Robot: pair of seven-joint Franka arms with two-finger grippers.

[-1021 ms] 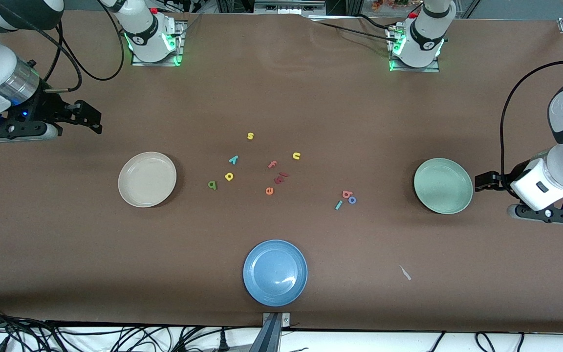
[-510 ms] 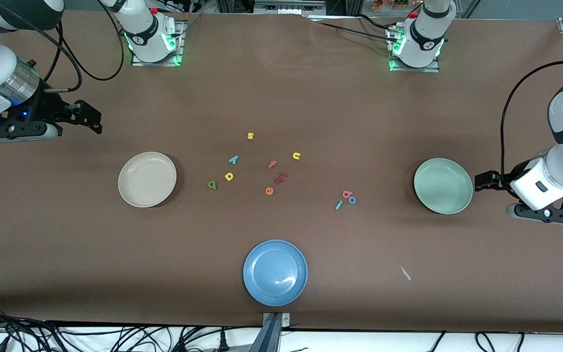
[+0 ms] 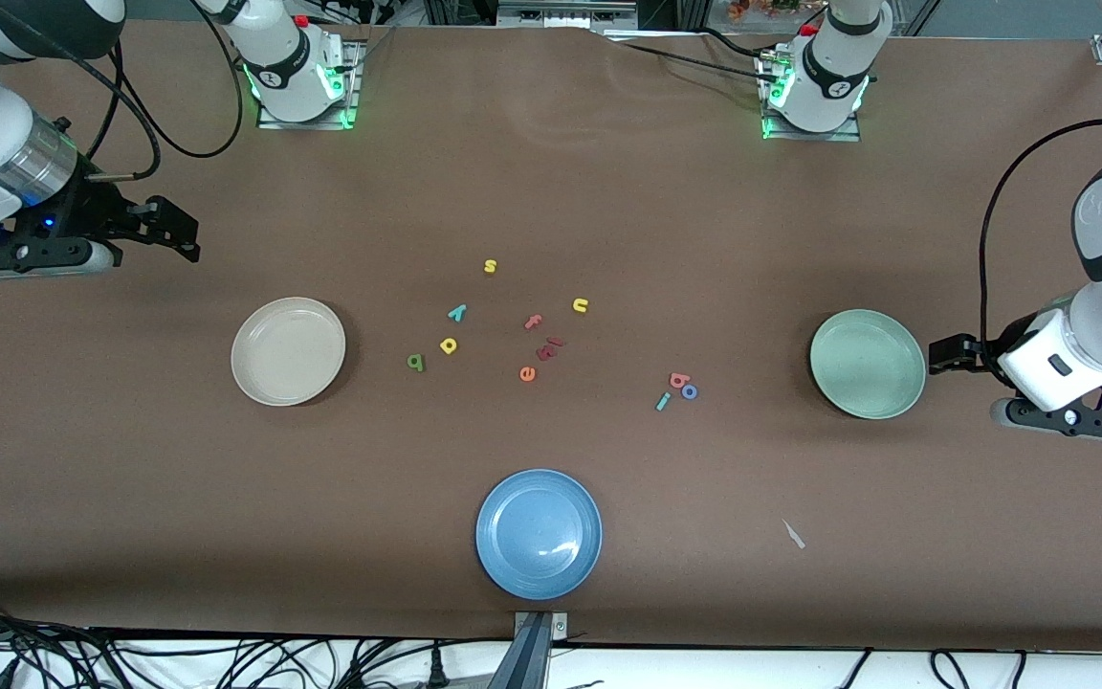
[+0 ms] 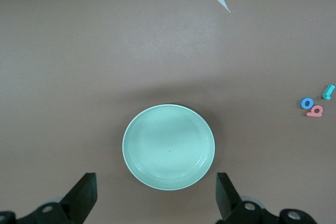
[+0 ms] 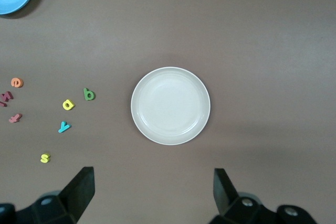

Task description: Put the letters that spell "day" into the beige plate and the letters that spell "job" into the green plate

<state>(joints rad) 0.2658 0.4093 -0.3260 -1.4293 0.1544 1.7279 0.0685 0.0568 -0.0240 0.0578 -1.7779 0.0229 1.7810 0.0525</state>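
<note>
Robotics lab — bolted arm bases [image 3: 300, 72], trailing cables [image 3: 226, 660].

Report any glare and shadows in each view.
Front view: a white glare patch on the blue plate, green glow at both arm bases. Left wrist view: a soft dark shadow on the table beside the green plate. Right wrist view: even light on the beige plate, only faint shadow.

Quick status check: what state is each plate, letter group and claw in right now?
Round cream-beige plate: empty.
Round sage-green plate: empty.
Round blue plate: empty.
Foam yellow, dark green and teal "day" letters: loose on table.
Foam teal, blue and salmon "job" letters: clustered on table.
Left claw: open, empty.
Right claw: open, empty.
</note>
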